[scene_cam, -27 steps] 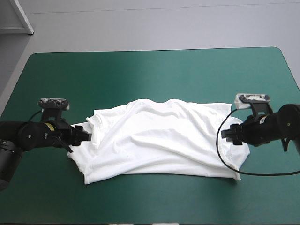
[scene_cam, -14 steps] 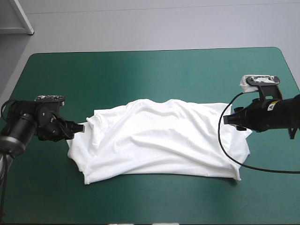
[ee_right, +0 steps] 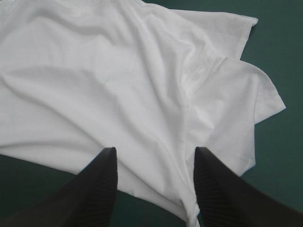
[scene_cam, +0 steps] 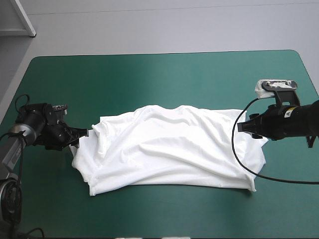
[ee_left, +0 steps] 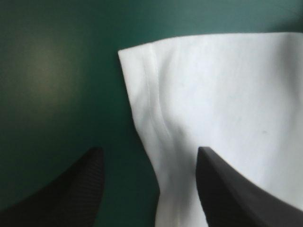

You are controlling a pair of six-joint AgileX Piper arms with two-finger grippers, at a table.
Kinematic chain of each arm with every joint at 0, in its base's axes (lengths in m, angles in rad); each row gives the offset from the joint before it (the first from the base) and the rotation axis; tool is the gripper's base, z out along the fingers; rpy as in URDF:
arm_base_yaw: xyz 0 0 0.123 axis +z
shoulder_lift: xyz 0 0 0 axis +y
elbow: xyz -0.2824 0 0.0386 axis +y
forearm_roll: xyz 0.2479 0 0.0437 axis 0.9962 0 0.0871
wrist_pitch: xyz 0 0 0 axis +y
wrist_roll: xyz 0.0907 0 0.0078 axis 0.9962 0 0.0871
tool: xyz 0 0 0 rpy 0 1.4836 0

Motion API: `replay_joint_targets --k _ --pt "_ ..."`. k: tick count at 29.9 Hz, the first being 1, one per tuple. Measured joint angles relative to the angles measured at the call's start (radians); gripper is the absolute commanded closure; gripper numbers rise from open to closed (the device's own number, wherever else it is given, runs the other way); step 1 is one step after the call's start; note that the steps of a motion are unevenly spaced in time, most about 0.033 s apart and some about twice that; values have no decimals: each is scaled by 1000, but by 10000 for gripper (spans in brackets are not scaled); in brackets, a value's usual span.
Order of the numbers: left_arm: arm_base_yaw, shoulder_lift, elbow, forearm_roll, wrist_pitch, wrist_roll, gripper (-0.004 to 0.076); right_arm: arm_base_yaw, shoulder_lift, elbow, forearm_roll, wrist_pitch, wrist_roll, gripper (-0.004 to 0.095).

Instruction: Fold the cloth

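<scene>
T-shirt point(scene_cam: 169, 149) spread at middle of desk point(scene_cam: 149, 74), long axis left-right | left tool point(scene_cam: 84, 133) wide open, empty, at left end | right tool point(scene_cam: 241, 127) half open, empty, at right end | both equally near

T-shirt point(scene_cam: 169, 149) lay spread on the bench point(scene_cam: 164, 79). Bare bench showed on all sides of the T-shirt, most of it behind. Left gripper point(scene_cam: 83, 133) was at the T-shirt's left end, one finger over the cloth and the other beside it. Right gripper point(scene_cam: 241, 127) was at the T-shirt's right end, over its edge.
</scene>
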Motion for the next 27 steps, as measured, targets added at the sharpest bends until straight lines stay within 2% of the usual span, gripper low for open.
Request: replay_joint_targets --k 3,6,8,13,21,27 --pt "0 43 0 0 -21 0 307 0 0 0 0 0 0 448" --pt "0 69 0 9 -40 -24 369 0 0 0 0 0 0 456" --pt "0 79 0 13 -44 -47 454 0 0 0 0 0 0 462" --pt "0 80 -2 14 -61 -61 732 0 0 0 -8 0 0 472" --pt "0 81 -6 13 -66 -64 730 0 0 0 -10 0 0 525" --pt "0 45 -63 3 -22 -54 731 0 0 0 -11 0 0 542"
